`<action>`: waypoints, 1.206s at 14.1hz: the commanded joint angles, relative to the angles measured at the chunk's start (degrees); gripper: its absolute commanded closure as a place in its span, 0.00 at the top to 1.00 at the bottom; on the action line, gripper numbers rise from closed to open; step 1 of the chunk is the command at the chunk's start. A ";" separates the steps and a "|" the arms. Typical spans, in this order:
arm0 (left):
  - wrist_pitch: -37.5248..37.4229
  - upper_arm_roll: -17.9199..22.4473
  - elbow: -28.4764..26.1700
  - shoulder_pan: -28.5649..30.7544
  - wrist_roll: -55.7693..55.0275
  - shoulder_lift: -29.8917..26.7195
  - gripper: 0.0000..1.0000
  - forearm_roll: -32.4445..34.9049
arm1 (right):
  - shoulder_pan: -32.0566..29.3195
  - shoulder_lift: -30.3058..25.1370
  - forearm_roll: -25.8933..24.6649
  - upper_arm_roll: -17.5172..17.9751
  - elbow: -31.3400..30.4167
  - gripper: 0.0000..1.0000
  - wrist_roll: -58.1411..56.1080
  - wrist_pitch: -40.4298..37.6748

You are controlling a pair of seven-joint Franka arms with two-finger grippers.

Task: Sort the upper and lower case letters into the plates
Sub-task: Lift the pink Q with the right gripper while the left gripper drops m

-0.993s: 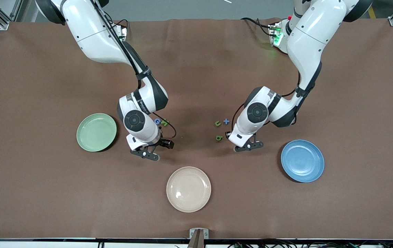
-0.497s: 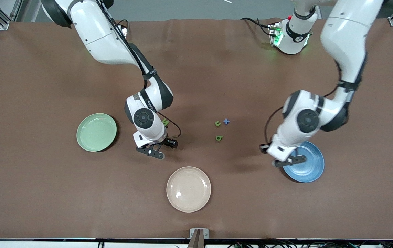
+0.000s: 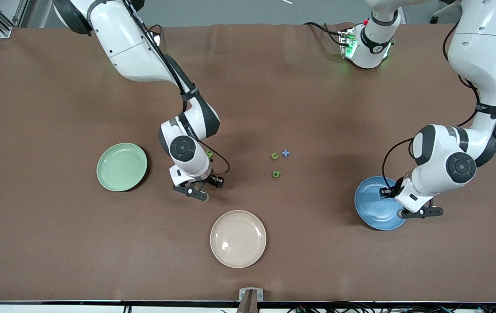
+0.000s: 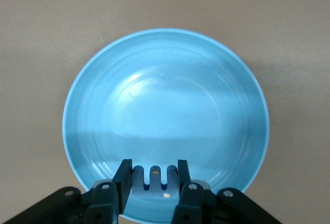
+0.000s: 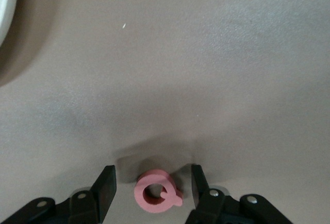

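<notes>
Having swung away from the loose letters, left gripper (image 4: 152, 183) now hovering over the blue plate (image 4: 165, 80), clamping a blue letter (image 4: 153, 176). Right gripper (image 5: 152, 188) sitting low at the counter (image 3: 57, 252), fingers apart either side of a pink Q (image 5: 156, 191), not gripping it. Green plate (image 3: 121, 167) resting nearby; cream plate (image 3: 238, 238) lying nearer the front camera. Three letters (image 3: 279, 160) lying mid-counter.

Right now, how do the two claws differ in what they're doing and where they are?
The left claw is shut on a blue letter and hangs over the blue plate. The right claw is low at the table, with its fingers standing apart either side of a pink letter that lies on the cloth, not yet gripped. Both point downward.
</notes>
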 commanded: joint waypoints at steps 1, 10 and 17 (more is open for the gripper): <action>0.30 0.28 0.90 0.13 -0.06 1.25 0.88 1.06 | 0.81 0.22 -0.85 -0.58 0.20 0.61 1.78 0.43; -1.20 -4.72 0.81 -4.68 -14.53 -0.51 1.00 0.79 | 1.25 0.04 -0.77 -0.58 -0.51 0.27 1.79 -0.44; -0.85 -4.73 3.18 -17.86 -29.30 2.21 0.99 0.88 | -6.28 -6.70 -0.68 -0.58 -0.42 0.00 -10.82 -13.06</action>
